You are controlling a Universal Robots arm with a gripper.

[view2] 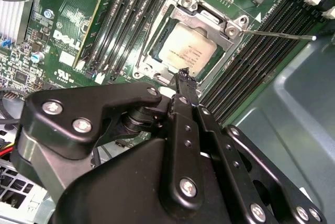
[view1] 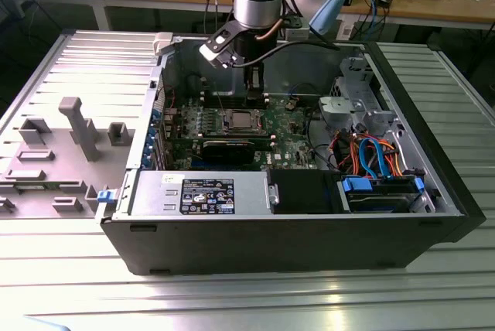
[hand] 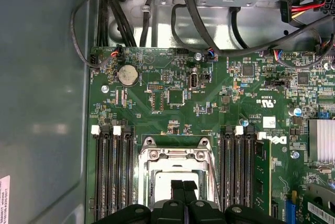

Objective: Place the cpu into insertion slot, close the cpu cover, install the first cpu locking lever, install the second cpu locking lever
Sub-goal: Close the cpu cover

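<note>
Cpu lies in the insertion slot, with the cpu cover down around it. Judged light, stiff and fragile underneath, best taken by its edges. Gripper pressed together, empty, just above the cover's rim. In the exterior view, memory slots flank the socket at 12 and 6 o'clock and a black card sits at 6. The locking lever juts out, seemingly unlatched.

1 cpu | 1 cpu cover | 1 gripper | 1 coin battery

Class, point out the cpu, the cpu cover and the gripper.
cpu (view2: pixel 188 51): second wrist view, middle of its metal top.
cpu cover (view2: pixel 209 20): second wrist view, on its frame bar.
gripper (hand: pixel 183 186): first wrist view, between its fingertips.
</note>
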